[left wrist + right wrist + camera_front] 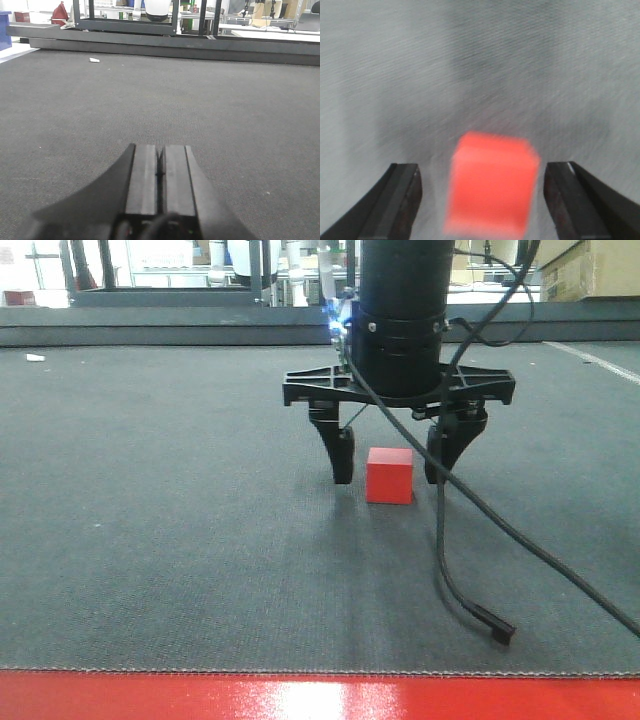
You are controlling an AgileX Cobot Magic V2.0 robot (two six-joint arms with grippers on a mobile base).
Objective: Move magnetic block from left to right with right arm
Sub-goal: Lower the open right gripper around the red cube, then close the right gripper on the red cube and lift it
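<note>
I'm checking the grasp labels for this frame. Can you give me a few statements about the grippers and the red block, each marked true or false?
1. The right gripper is open, with the magnetic block between its fingers. True.
2. Its fingers are pressing on the block's sides. False: the right wrist view shows a gap on each side.
3. The left gripper is shut. True.
4. The block rests on a cardboard box. False: it sits on the dark grey carpet.
</note>
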